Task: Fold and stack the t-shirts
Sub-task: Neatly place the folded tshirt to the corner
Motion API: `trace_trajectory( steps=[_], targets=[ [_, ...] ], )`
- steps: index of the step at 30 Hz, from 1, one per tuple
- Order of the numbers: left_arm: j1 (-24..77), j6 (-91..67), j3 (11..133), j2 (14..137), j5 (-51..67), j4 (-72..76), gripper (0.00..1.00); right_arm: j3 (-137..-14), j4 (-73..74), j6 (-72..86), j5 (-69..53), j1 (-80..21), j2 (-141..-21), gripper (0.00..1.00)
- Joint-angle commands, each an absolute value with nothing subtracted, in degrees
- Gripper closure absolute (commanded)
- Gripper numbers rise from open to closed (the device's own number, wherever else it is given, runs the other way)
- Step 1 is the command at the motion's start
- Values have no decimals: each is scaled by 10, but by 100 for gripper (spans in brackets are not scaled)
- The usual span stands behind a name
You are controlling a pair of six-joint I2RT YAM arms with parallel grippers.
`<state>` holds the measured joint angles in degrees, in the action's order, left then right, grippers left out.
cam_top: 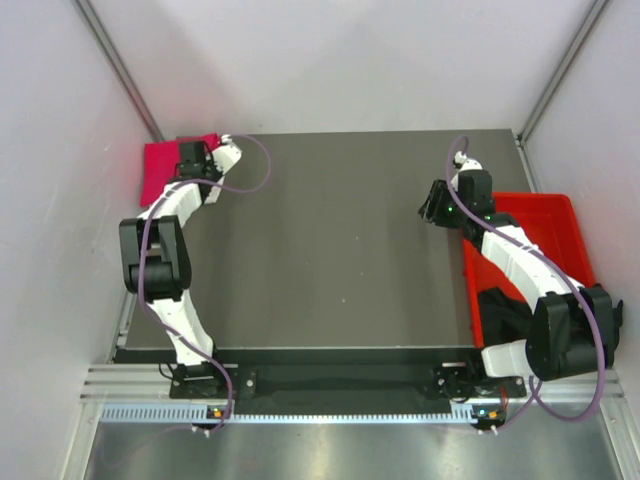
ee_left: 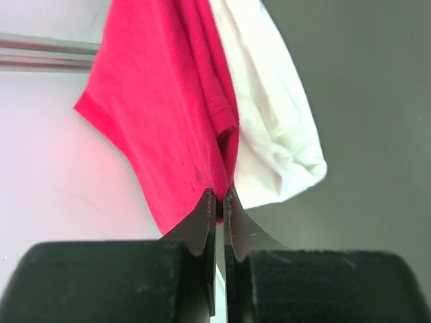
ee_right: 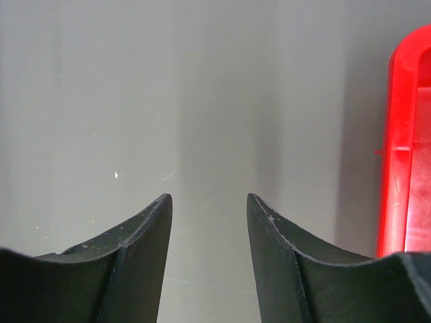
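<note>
The magenta-pink t-shirt [cam_top: 160, 168] lies at the table's far left corner, hanging over the edge. In the left wrist view it [ee_left: 161, 114] lies on the white t-shirt [ee_left: 273, 128], which shows at its right. My left gripper [ee_left: 219, 195] is shut on an edge of the pink shirt; in the top view it [cam_top: 193, 158] sits at that corner. My right gripper [ee_right: 209, 198] is open and empty above bare table, next to the red bin; in the top view it [cam_top: 437, 203] is at the right. A black cloth shows in the red bin.
The red plastic bin [cam_top: 560, 225] stands at the table's right edge, partly under my right arm; its rim shows in the right wrist view [ee_right: 403, 134]. White enclosure walls [cam_top: 350, 60] surround the dark table [cam_top: 330, 260].
</note>
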<state>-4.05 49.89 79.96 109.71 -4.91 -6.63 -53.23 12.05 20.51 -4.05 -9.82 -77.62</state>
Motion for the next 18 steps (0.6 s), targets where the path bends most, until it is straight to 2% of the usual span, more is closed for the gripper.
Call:
trace_trajectory(
  steps=[1,13,15,16,17,18],
  targets=[
    [-41,531,776,1064,-19,-89,100,-535,107,194,-44,-88,-757,51],
    [-40,537,789,1148,-6,-147,100,-533,106,195,-49,-86,-755,51],
    [-40,538,796,1154,-5,-174,93,-533,107,195,-48,-85,-752,51],
    [-40,539,802,1155,-3,-186,86,-533,107,194,-48,-84,-752,51],
    [-40,540,804,1153,13,-204,70,-533,109,195,-49,-84,-752,51],
    [-40,539,807,1151,22,-214,62,-533,109,195,-49,-84,-750,51]
  ],
)
